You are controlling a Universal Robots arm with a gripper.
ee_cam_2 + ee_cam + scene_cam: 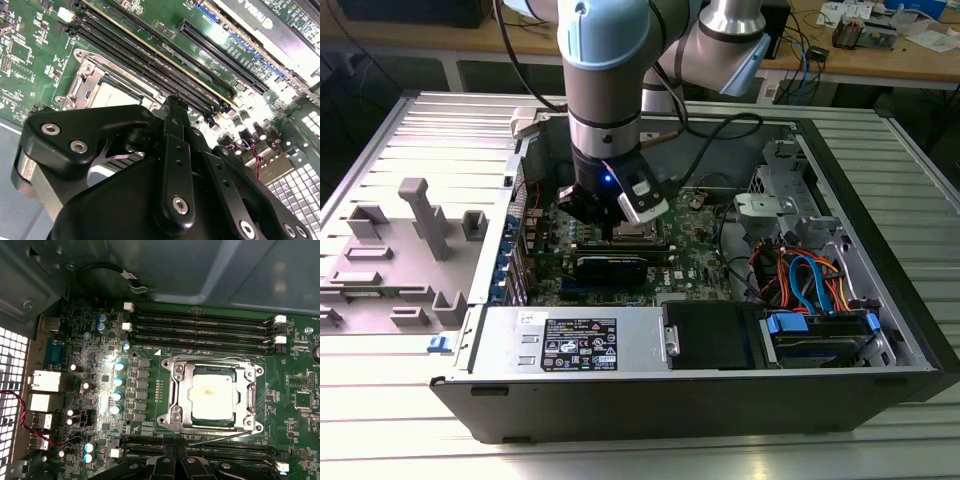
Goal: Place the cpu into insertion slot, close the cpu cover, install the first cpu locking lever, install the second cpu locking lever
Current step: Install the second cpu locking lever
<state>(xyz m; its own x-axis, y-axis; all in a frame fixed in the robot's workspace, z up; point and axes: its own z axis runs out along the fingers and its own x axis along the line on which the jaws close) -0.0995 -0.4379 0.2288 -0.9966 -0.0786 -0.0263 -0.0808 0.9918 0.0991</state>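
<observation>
Overhead in the exterior view, the pale blue robot arm reaches down into an open computer case lying on a ribbed metal table. Its gripper hangs just above the green motherboard, close over the insertion slot, with a black graphics card just on the near side. The fingers are clenched, with nothing between them. Orange and blue cables sit toward the exterior view's right, and a grey plastic fixture stands on the table at the left.

Next, in the second wrist view, the black gripper body fills the foreground, and past it lie the cpu in its silver-rimmed slot and the long black memory slots.

Finally, in the first wrist view, the cpu sits seated in the insertion slot, framed by the cpu cover lying flat around it. A thin wire locking lever runs along one side, beside the memory slots.
</observation>
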